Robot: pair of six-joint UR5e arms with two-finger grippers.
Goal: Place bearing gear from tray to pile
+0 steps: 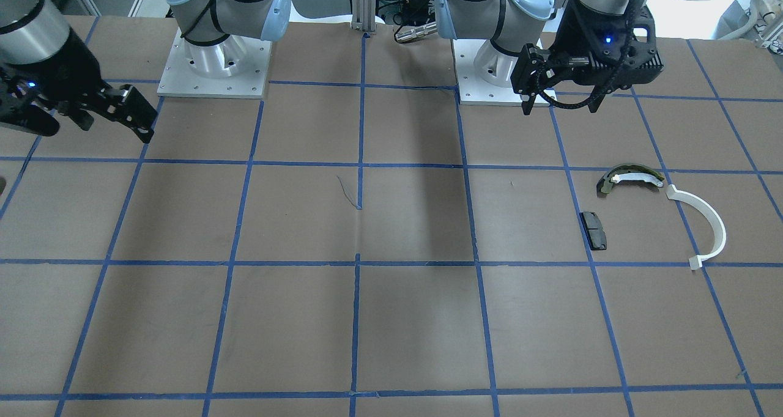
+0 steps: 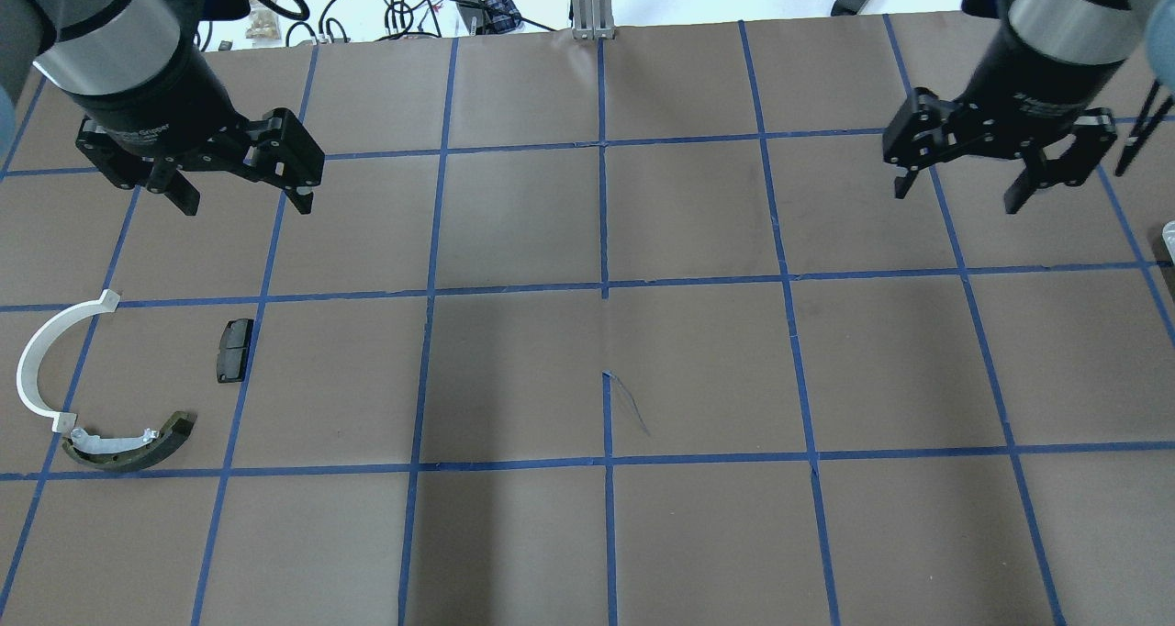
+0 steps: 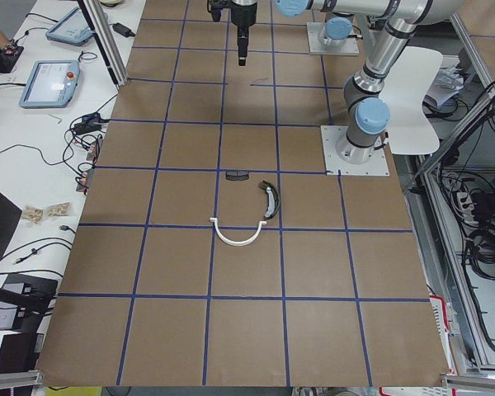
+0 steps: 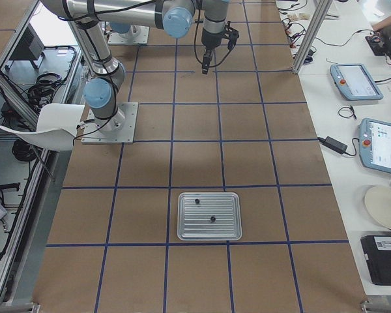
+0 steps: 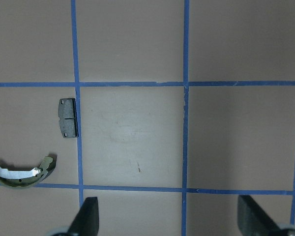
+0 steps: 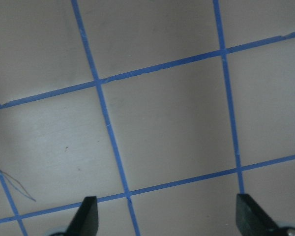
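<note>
Exterior right view gives us the tray, flat on the bench near its end on the robot's right. One dark part sits near the tray's middle and a second dark part just beyond it. We cannot tell which is the bearing gear.

The pile lies near the opposite end: a white half-ring with one end just beside an olive shoe, and a black pad apart from both.

The left gripper hangs above the bench near the pile, jaws apart. The right gripper hangs toward the right end, jaws apart too.
</note>
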